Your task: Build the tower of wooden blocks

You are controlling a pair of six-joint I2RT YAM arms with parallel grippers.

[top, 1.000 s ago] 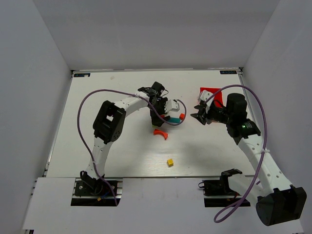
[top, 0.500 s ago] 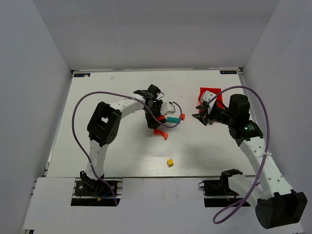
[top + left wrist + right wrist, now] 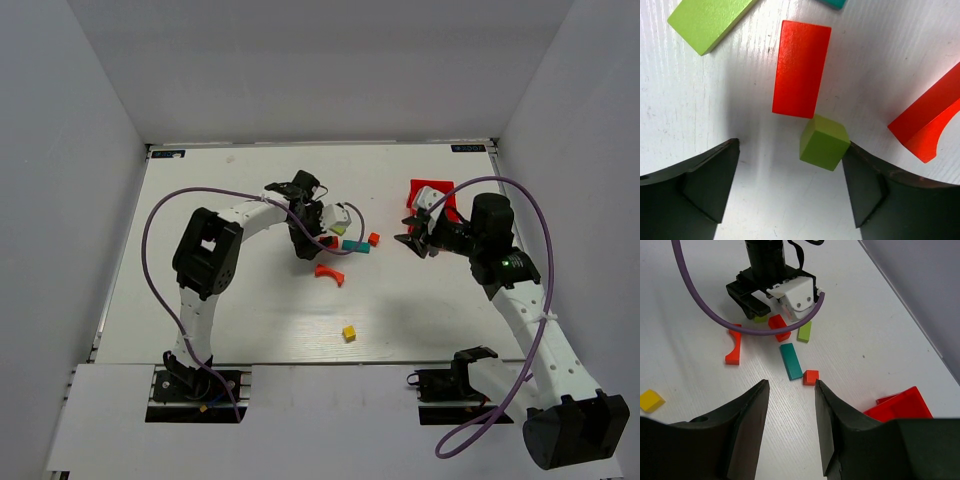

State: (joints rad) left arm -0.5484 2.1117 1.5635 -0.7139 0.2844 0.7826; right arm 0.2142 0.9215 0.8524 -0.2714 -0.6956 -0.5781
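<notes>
While the left claw hangs low over the blocks, its jaws stand wide around the green cube, not gripping it.

On its wrist view I've got that cube close against one finger and well off the other, one corner meeting the end of the red bar, with the green bar and the arch to either side. Top view hides the cube under the claw, but gives me the yellow cube alone toward the near edge and the bin far right. Right wrist view adds the teal bar with a small red cube just beside it. The right claw sits near the bin, jaws about half apart, nothing in them. Every block I can see lies singly on the table.
</notes>
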